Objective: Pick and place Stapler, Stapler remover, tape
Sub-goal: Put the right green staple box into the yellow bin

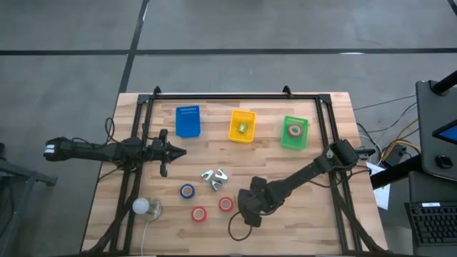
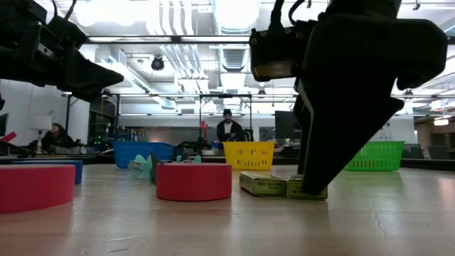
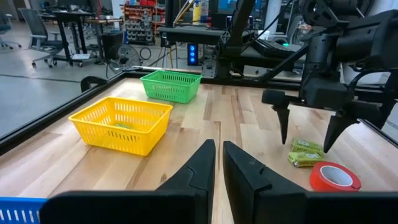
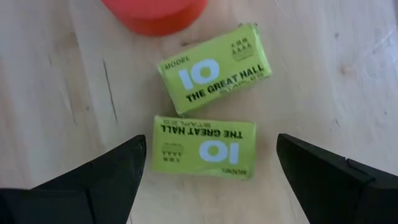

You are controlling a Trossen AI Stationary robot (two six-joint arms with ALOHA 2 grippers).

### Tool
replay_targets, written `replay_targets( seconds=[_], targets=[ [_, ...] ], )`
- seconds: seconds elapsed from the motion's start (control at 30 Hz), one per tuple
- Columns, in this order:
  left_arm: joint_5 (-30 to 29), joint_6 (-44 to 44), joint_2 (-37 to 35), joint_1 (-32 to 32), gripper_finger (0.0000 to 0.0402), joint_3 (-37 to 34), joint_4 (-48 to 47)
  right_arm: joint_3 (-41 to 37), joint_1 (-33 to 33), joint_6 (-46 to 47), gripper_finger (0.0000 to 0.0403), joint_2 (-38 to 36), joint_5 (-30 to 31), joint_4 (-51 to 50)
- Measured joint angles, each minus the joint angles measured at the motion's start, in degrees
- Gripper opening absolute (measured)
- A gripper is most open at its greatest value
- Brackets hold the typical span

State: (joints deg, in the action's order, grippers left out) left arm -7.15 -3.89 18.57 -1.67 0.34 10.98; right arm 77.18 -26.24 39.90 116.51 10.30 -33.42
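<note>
Jaws: right gripper (image 4: 205, 168) spread wide, straddling the nearer of two green staple boxes (image 4: 204, 148); left gripper (image 3: 219, 163) nearly pressed together, holding nothing.

High view: right gripper (image 1: 248, 208) low over the counter (image 1: 335, 235) near its front edge, beside a red tape roll (image 1: 226, 204). Second red roll (image 1: 198, 213) and blue roll (image 1: 187, 190) nearby; metal pieces (image 1: 214, 177) between them and the bins. Blue bin (image 1: 188, 121), yellow bin (image 1: 242, 126), green bin (image 1: 294, 133) along the back; a roll lies in the green bin. Left gripper (image 1: 175, 151) hovers just before the blue bin.

Low view: red roll (image 2: 193, 181) beside the boxes.
</note>
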Motion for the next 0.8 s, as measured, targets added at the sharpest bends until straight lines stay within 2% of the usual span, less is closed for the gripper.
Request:
replay_targets(
  seconds=[0.2, 0.8],
  targets=[
    [0.0, 0.0, 0.0, 0.0, 0.0035, 0.0, 0.0, -2.2, 0.0, 0.0, 0.0333, -0.2, 0.5, 2.9],
    [0.0, 0.0, 0.0, 0.0, 0.0035, 0.0, -0.1, -2.4, 0.5, -3.5, 0.0251, -0.7, 0.2, 2.3]
  ],
)
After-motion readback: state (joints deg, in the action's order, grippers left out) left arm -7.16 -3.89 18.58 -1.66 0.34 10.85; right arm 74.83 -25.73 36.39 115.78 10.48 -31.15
